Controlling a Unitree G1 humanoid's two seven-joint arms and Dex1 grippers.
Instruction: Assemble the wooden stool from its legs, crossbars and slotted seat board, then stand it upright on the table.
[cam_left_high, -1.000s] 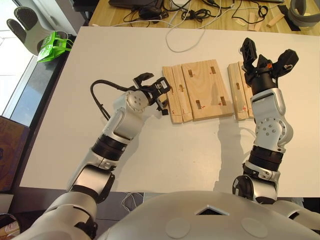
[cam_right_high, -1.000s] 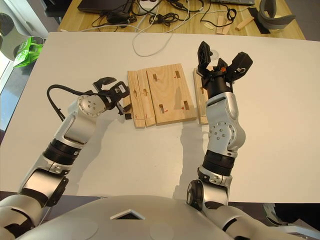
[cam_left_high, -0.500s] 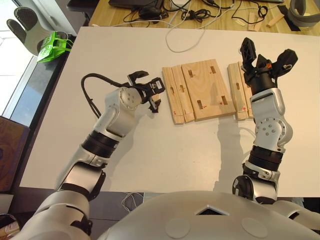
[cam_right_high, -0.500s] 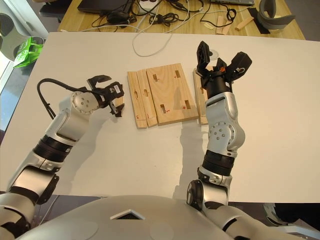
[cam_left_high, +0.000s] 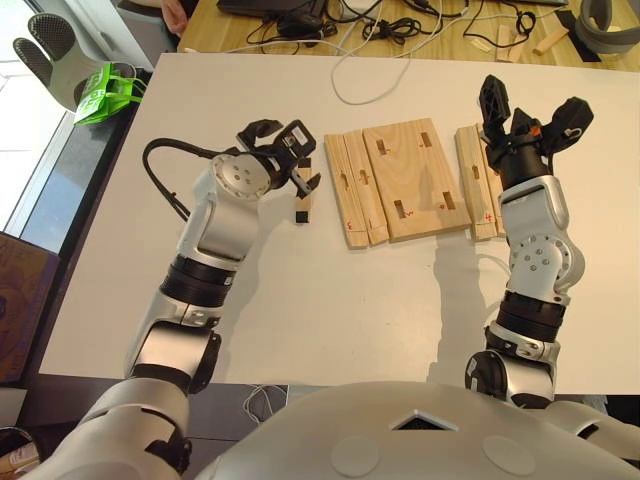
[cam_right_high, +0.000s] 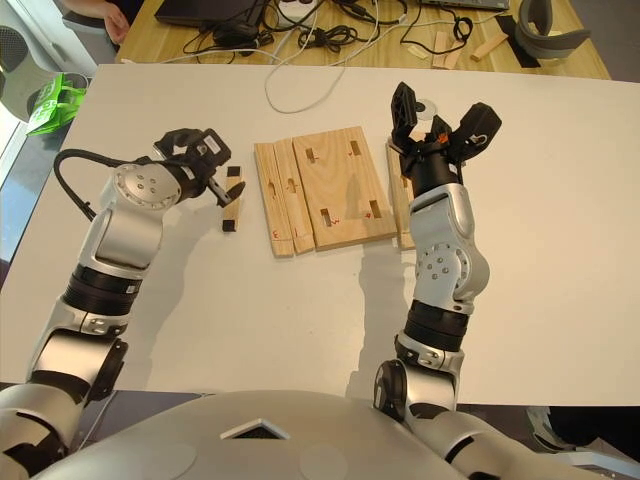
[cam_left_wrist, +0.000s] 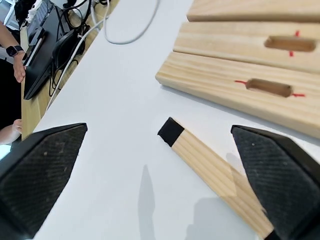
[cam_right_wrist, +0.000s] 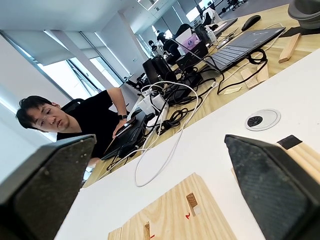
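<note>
Wooden crossbar (cam_left_high: 302, 205) lies on the tabletop (cam_left_high: 330, 300) below the left gripper (cam_left_high: 285, 152), spread wide; right gripper (cam_left_high: 533, 108) likewise wide.

- The seat board (cam_left_high: 412, 178) lies flat mid-surface (cam_left_high: 330, 300).
- Two slotted legs (cam_left_high: 352, 190) lie against its left edge.
- The other legs (cam_left_high: 468, 170) lie near its right edge.
- A crossbar (cam_left_high: 301, 205) lies left of the slotted legs, apart from them.

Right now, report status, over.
Left gripper open, jaws above black-tipped crossbar on table. Right gripper open, raised near right slotted boards. Seat board flat, unassembled. White cable beyond, apart.
</note>
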